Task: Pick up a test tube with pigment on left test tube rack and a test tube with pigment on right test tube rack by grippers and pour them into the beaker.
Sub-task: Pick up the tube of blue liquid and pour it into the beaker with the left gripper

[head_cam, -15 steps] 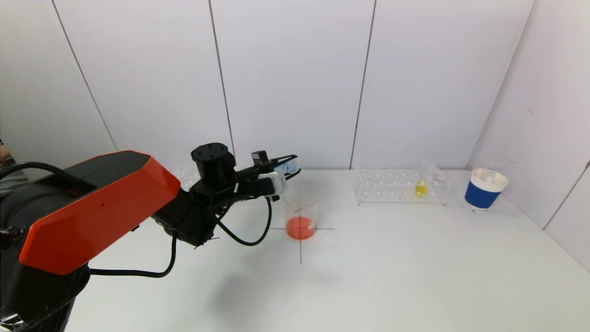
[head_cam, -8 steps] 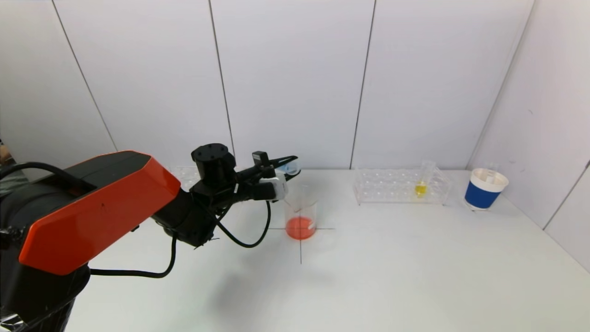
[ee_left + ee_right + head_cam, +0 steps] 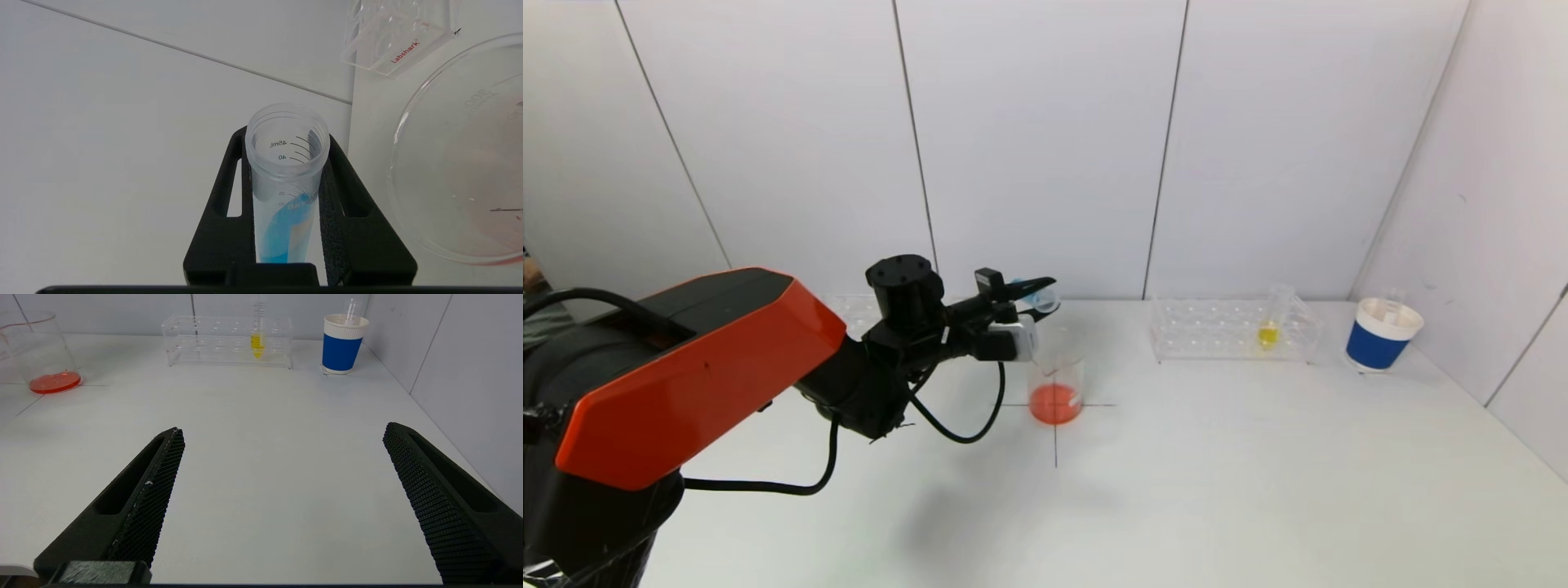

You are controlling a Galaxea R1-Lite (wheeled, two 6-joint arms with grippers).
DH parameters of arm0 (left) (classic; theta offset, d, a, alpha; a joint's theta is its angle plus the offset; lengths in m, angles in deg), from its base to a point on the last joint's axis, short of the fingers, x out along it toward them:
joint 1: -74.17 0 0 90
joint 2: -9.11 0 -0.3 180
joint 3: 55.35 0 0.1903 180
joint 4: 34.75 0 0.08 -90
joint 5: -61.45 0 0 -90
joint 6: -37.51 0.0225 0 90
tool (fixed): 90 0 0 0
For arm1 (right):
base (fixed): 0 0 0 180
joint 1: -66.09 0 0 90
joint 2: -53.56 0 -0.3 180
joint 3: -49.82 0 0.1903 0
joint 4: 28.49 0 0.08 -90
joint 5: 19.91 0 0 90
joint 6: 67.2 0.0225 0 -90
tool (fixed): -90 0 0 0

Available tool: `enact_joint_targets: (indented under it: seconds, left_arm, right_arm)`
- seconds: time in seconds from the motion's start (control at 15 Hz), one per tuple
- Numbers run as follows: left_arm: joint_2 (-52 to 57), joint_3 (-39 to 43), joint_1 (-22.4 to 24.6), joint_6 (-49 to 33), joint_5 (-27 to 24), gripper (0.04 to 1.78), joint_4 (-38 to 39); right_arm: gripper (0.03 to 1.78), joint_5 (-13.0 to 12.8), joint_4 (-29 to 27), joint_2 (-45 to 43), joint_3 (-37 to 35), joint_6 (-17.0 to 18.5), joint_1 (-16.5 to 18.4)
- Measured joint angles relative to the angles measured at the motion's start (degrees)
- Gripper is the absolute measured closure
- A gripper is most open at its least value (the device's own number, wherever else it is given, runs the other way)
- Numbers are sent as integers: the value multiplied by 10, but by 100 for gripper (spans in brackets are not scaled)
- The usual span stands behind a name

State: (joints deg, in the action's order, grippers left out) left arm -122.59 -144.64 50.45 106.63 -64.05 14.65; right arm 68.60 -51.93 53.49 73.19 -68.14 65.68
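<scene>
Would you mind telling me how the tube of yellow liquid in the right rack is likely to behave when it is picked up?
The yellow tube looks like clear rigid plastic, so probably stiff and smooth. Only its tip holds liquid, so likely light. It has no cap, so tilting could spill it.

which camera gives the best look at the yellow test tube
The right wrist view: the yellow test tube stands upright in its rack, unobstructed. The head view shows it farther off; the left wrist view misses it.

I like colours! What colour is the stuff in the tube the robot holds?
Blue, in the tube; left wrist view shows it best.
</scene>
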Motion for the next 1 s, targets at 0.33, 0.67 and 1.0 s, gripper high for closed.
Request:
enact_joint_targets:
  seconds: [0.33, 0.67, 1.0]
  left_arm:
    - [0, 0, -5, 19, 3, 137, -1]
    - [1, -1, -6, 38, 3, 137, -1]
    - [4, 1, -5, 45, -1, 137, -1]
  right_arm:
    - [4, 0, 0, 0, 0, 0, 0]
    - [4, 0, 0, 0, 0, 0, 0]
    - [4, 0, 0, 0, 0, 0, 0]
